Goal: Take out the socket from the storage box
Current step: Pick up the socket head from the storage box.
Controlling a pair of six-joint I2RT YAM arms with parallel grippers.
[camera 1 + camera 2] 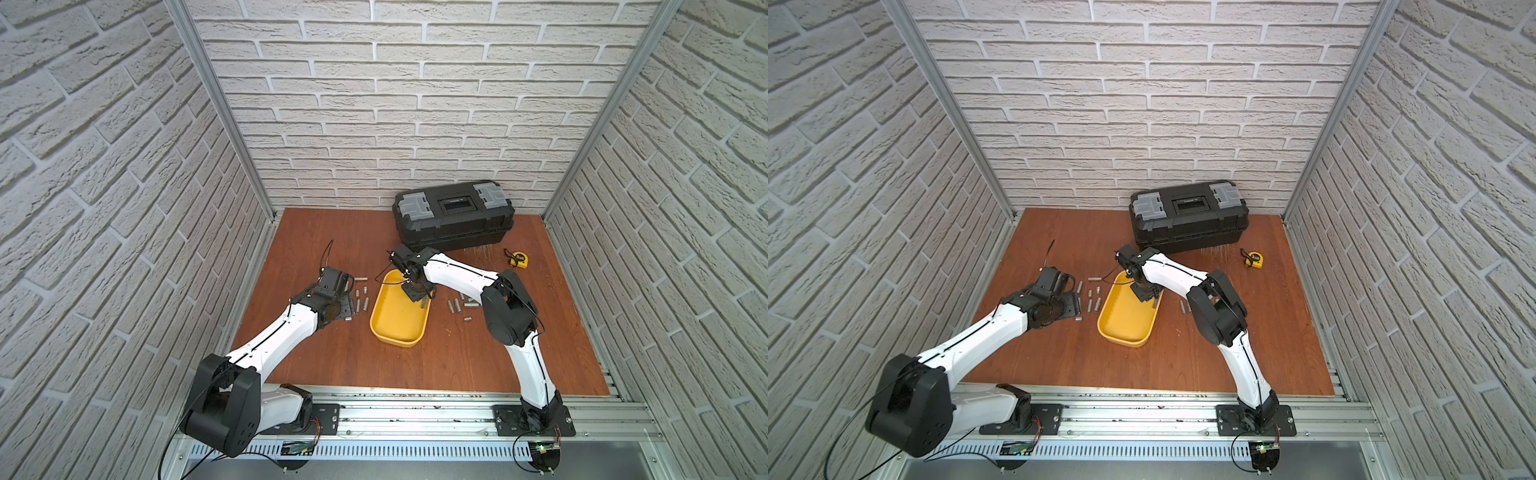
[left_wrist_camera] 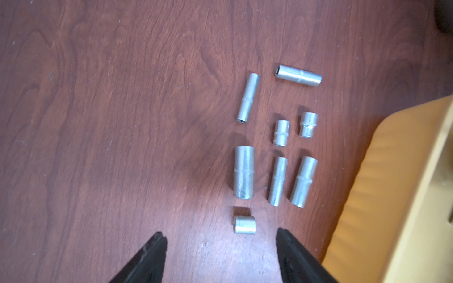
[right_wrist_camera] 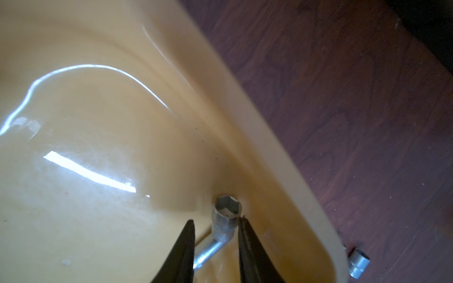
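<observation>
Down inside the storage box [image 3: 245, 117], the right end effector [image 3: 216, 221] stands partly open, astride an upright socket [image 3: 226, 213]: one finger [image 3: 247, 245] touches its side, the other stands slightly off it, so nothing is gripped. That socket is bright steel, a short stepped cylinder with a hexagonal mouth; a slimmer steel cylinder [image 3: 207, 252] lies against its base, between the fingers. Glossy yellow plastic curves up beside them to a rounded rim. The left end effector [image 2: 219, 232] hangs wide open and empty over the wood-grain worktop [image 2: 122, 122], a stubby socket [image 2: 244, 224] just ahead of it.
</observation>
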